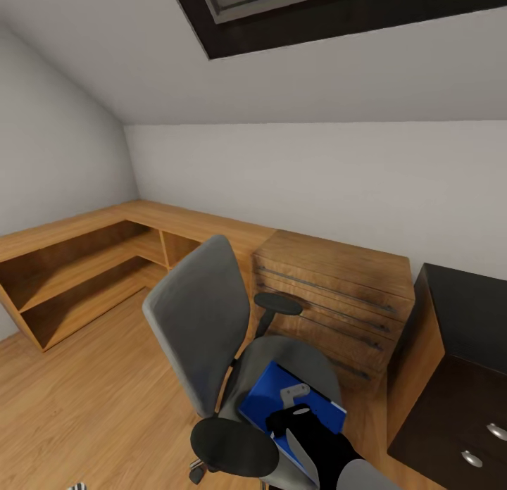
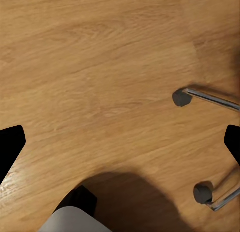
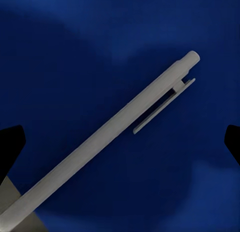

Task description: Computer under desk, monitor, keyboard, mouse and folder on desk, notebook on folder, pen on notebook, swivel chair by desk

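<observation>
The swivel chair (image 1: 211, 321) stands on the wooden floor (image 1: 77, 405) in front of the light wooden cabinets (image 1: 331, 293), with a corner of the black desk (image 1: 458, 377) at the right. On its seat lies the blue folder (image 1: 264, 395), and the right gripper (image 1: 299, 405) hangs just above it. In the right wrist view the pen (image 3: 100, 144) lies flat on the folder (image 3: 75, 52), a pale object just beneath its lower end. The right gripper's 2 fingertips (image 3: 10, 144) stand wide apart, 1 on either side of the pen, holding nothing. The pen's long axis runs diagonally across the line between the tips, its clip end pointing away toward the far side. To lift it cleanly, I would judge that the wrist should turn until the fingers close square across the barrel near its middle, then descend gently so the tips do not drag the folder. The left gripper (image 2: 120, 142) hangs open over bare floor beside the chair's chrome castors (image 2: 182, 97)
</observation>
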Available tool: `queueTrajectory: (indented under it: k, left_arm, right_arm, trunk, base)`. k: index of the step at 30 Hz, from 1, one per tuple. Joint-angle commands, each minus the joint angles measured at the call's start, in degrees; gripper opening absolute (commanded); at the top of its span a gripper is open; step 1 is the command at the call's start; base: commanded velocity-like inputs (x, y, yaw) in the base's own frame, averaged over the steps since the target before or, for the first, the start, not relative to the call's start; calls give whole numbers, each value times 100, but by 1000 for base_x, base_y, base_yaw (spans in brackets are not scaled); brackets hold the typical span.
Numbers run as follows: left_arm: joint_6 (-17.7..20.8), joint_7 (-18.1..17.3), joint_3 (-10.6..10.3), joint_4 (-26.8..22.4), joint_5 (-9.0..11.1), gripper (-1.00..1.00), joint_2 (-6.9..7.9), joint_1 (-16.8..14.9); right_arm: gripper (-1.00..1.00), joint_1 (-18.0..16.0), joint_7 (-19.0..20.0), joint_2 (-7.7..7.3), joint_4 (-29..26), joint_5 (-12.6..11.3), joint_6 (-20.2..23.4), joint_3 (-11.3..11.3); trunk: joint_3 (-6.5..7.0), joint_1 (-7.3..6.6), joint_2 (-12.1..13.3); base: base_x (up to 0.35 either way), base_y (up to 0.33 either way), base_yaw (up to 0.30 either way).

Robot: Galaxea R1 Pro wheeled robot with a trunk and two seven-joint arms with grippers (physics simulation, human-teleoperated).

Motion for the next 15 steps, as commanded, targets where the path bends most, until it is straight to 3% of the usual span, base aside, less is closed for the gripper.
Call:
queueTrajectory:
  k: [1,15]
  left_arm:
    - [17,46,-3,-13,61,100,2,3]
    - [17,53,-3,-13,68,100,-7,3]
  right_arm:
    - [100,-6,-51,0,-2,-60,21,40]
    - [100,-6,-60,0,-2,-48,22,44]
  trunk:
    - [-5,0,-3]
    - [-5,0,-3]
  base:
    - [0,0,0]
    - [0,0,0]
